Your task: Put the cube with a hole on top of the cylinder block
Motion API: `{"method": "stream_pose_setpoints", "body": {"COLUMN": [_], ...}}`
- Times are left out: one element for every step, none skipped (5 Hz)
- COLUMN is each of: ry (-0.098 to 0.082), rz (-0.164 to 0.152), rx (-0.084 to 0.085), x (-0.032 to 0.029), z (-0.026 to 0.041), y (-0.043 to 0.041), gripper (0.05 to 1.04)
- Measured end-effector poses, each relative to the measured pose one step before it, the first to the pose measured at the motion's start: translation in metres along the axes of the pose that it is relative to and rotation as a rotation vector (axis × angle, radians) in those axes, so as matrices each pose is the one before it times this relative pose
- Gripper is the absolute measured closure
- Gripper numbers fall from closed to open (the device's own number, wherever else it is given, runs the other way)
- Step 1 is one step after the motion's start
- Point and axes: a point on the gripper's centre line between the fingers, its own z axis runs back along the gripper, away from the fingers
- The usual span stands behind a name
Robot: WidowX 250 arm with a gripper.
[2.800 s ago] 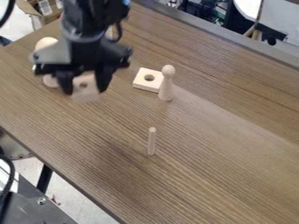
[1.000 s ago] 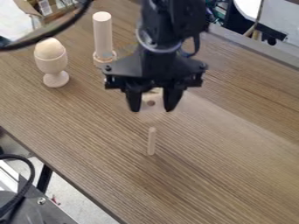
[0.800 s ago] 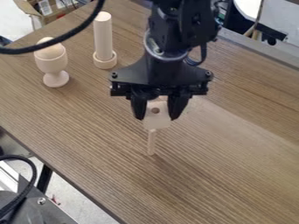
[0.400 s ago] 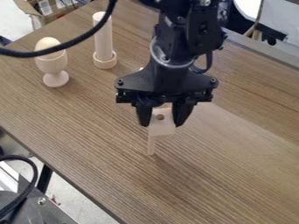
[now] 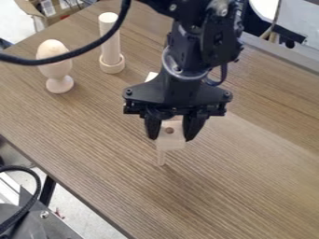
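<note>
I record a lab, by appearance; noted: my jointed arm; black cable above a wood-grain table; screwed metal plate; cardboard box.

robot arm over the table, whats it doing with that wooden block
The black robot arm has a pale wooden cube with a hole held in its gripper, right at the top of a thin upright wooden peg on the brown table. It seems to be placing the cube there; whether they touch, I can't tell.
</note>
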Motion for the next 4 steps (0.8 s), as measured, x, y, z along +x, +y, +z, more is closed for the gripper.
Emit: {"method": "stream_pose_setpoints", "body": {"ry": [-0.0011,0.0058,-0.0022,0.0081], "rz": [-0.0088,-0.0026,0.0019,-0.0096], "rx": [0.002,0.0091,-0.0024,0.0074], "x": [-0.00034,-0.00167,0.00017,-0.0019], "z": [-0.00091,-0.0025,-0.0003,-0.00434], "y": [0.00079,0.0022,-0.00023,0.00044], "gripper": [0.528,0.528,0.528,0.528]}}
